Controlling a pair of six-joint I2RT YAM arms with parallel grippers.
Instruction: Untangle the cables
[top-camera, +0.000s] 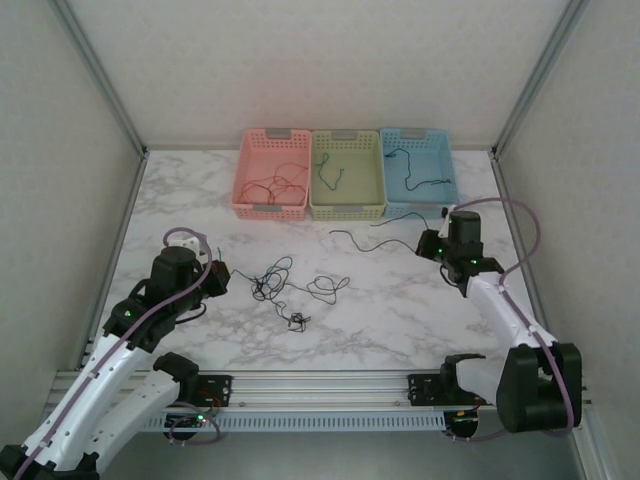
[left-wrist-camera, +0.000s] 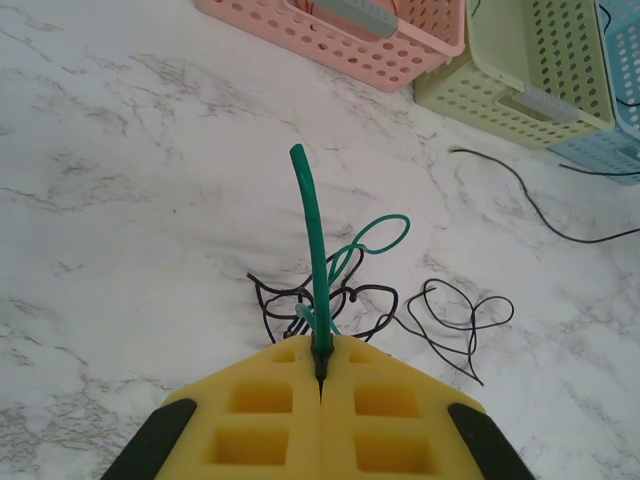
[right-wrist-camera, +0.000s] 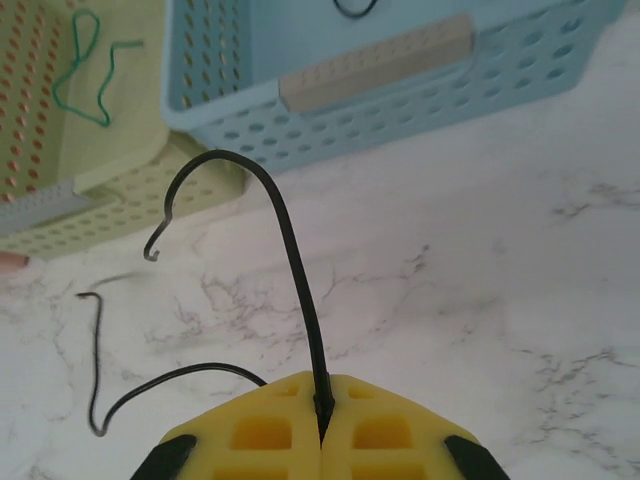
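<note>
My left end effector (left-wrist-camera: 320, 365) grips thin green wire (left-wrist-camera: 316, 250) | right end effector (right-wrist-camera: 322, 410) grips thin black wire (right-wrist-camera: 290, 250) | knot of wires (left-wrist-camera: 350, 298) just ahead of left

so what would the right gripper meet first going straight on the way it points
Probably the table top, short of the baskets; the right gripper, shut on a black cable, points at it.

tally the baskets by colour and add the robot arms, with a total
pink basket: 1
green basket: 1
blue basket: 1
robot arms: 2 (left arm, right arm)
total: 5
</note>
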